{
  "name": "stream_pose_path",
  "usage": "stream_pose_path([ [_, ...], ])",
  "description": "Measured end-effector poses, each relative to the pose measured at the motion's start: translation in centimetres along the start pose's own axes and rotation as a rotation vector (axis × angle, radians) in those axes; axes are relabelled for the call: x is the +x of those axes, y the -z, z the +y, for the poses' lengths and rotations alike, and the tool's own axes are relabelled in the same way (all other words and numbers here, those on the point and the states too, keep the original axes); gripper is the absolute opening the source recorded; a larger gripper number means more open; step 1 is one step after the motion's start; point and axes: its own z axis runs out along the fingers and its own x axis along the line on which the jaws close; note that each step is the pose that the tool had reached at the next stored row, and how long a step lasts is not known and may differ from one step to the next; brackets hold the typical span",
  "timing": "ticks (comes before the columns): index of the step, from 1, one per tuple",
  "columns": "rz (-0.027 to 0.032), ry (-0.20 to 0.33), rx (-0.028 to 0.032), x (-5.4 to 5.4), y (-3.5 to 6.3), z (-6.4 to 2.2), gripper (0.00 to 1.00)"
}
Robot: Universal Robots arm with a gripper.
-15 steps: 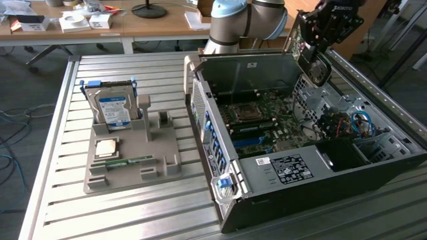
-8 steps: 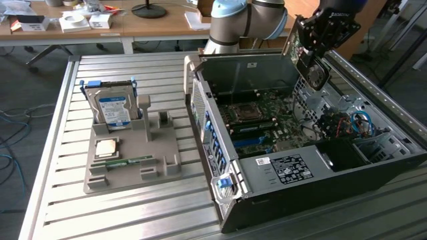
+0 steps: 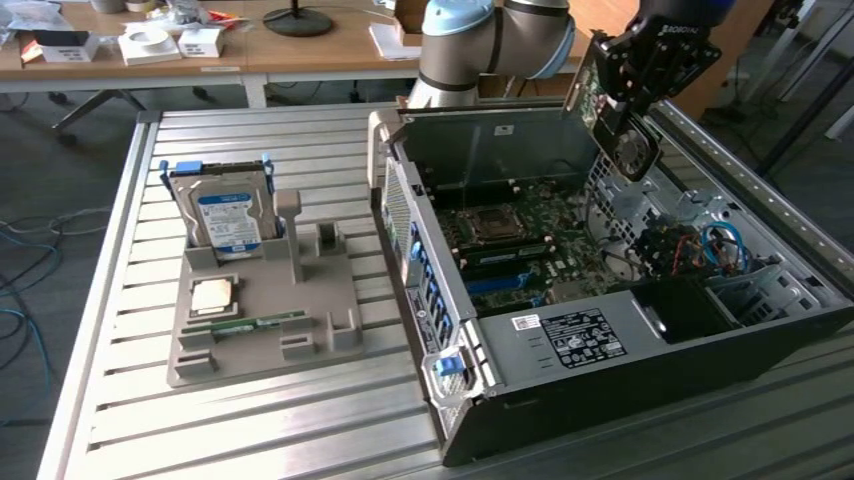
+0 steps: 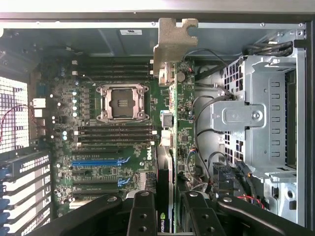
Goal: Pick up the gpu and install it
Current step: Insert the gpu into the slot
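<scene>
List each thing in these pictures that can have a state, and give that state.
computer case: open, side panel off
processor socket: empty
gripper: shut on the graphics card
graphics card: held above the computer case, not installed
hard drive: standing upright in the grey holder
memory stick: lying flat in the grey holder

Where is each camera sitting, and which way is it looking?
Exterior view: off the arm, up above the table, looking down at the open computer case; the arm and end effector show, holding the gpu above it.
Wrist view: on the wrist, looking straight down into the case at the motherboard; the end effector shows, gripping the gpu.
Shared: the case, motherboard, gpu and end effector.
</scene>
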Motion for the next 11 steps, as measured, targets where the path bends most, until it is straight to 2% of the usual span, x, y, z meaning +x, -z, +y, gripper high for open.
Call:
stream_pose_path([
  [7, 0.0000, 0.001, 0.0000, 0.00, 0.00, 0.00, 0.26],
  [11, 0.0024, 0.041, -0.0009, 0.00, -0.03, 0.00, 0.26],
])
